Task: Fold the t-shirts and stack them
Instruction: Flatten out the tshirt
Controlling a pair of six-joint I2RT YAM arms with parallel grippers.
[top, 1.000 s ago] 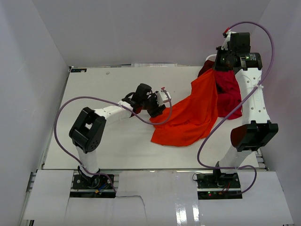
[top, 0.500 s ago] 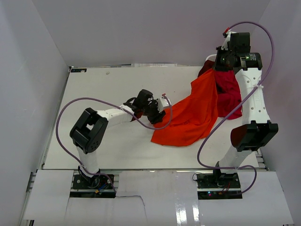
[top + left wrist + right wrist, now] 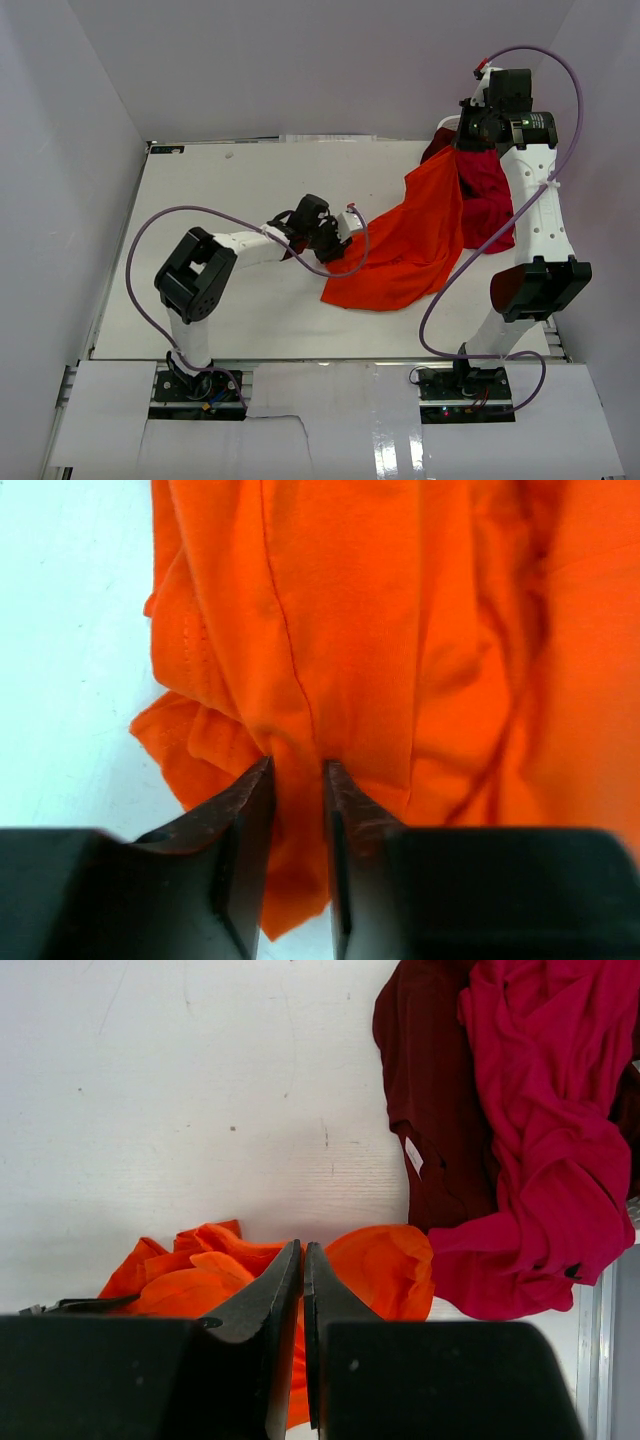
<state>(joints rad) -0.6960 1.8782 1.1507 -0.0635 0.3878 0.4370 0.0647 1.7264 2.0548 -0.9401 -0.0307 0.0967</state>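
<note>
The bright orange t-shirt (image 3: 405,245) hangs stretched from the back right down to the middle of the table. My right gripper (image 3: 462,150) holds its upper end high, shut on the orange cloth (image 3: 380,1265). My left gripper (image 3: 335,252) is low at the shirt's left edge. In the left wrist view its jaws (image 3: 298,770) stand close together with a fold of the orange t-shirt (image 3: 350,630) pinched between them. Under the right arm lie a crimson t-shirt (image 3: 488,195) and a dark maroon one (image 3: 437,143), also seen in the right wrist view as crimson t-shirt (image 3: 540,1140) and maroon t-shirt (image 3: 430,1110).
The white table (image 3: 230,190) is enclosed by white walls at the back and on both sides. A purple cable (image 3: 140,270) loops beside the left arm, and another runs along the right arm (image 3: 535,230).
My left gripper has slid a little down onto the orange shirt's left edge, and its jaws have narrowed on the cloth. The right arm and the other shirts have not moved.
</note>
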